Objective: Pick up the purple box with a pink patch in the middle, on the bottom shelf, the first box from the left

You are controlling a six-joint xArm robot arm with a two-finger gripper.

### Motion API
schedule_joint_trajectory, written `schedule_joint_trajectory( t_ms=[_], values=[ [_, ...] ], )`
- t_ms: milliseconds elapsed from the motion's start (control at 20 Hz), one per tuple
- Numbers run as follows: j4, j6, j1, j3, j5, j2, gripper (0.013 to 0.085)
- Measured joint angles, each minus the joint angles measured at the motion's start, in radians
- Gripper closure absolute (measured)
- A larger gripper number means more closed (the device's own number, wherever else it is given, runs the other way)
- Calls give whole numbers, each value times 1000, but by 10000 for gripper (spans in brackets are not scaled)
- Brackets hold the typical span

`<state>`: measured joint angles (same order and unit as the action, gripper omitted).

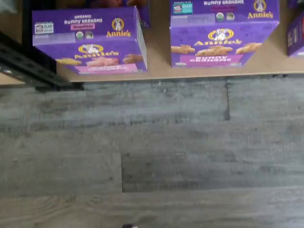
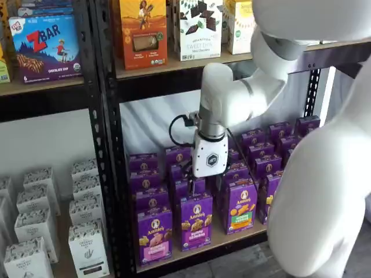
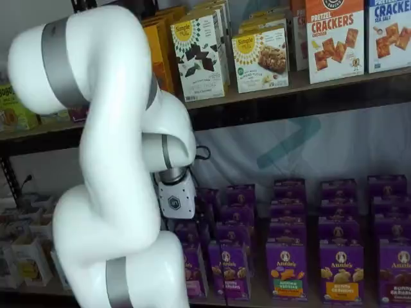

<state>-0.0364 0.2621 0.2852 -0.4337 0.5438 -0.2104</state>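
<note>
The purple box (image 1: 92,45) with a light pink patch stands at the front of the bottom shelf (image 1: 156,72), right beside the black rack post. It also shows in a shelf view (image 2: 155,234) as the leftmost front box. My gripper (image 2: 195,182) hangs above and behind the front row, a little right of that box and clear of it. Its white body shows, but its dark fingers blend into the purple boxes behind, so I cannot tell whether there is a gap. In a shelf view the box (image 3: 192,273) is partly hidden by my arm.
A like purple box with a magenta patch (image 1: 218,33) stands to its right, then one with a green patch (image 2: 240,207). Several rows of purple boxes stand behind. A black rack post (image 2: 110,145) borders the left, with white boxes (image 2: 87,246) beyond. Grey plank floor (image 1: 156,152) lies in front.
</note>
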Motion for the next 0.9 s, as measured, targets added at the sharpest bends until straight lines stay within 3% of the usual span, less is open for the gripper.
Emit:
schedule_joint_trajectory(
  t_ms=[600,900],
  values=[
    [3,55,57,-172,-121,323,130],
    [-10,47,62,-258,-177,461,130]
  ],
)
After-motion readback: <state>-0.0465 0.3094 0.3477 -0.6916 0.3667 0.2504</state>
